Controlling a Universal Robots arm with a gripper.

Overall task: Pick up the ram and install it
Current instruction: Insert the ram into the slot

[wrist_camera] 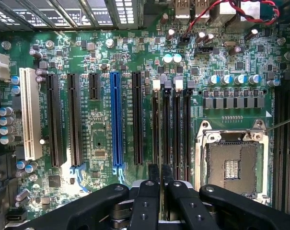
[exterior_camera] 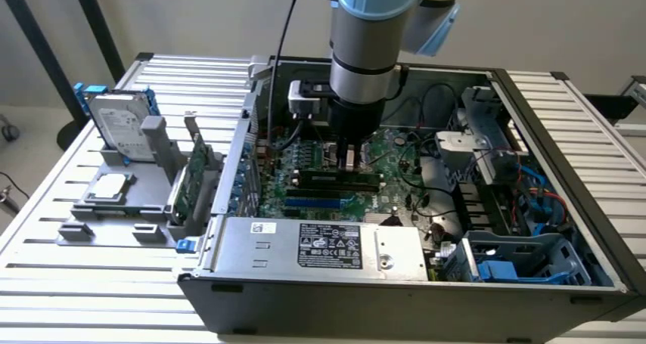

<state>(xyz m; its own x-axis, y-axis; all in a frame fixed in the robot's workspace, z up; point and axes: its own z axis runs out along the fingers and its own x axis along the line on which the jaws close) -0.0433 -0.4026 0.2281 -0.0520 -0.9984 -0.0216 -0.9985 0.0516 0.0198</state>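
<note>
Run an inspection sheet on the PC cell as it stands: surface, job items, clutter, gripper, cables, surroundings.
Surface: slatted metal table carrying an open PC case and a grey parts tray.
Job's things: ram cannot be told for sure; a thin strip between the fingertips may be it. Memory slots on the motherboard look unfilled.
Clutter: hard drive, processor and expansion card on the tray; processor socket is empty.
Gripper: gripper is inside the case, low over the memory slots, fingers nearly together.
Cables: red-black twisted pair; blue cables; black cable along the arm.
Surroundings: black stand legs, plain wall.
</note>
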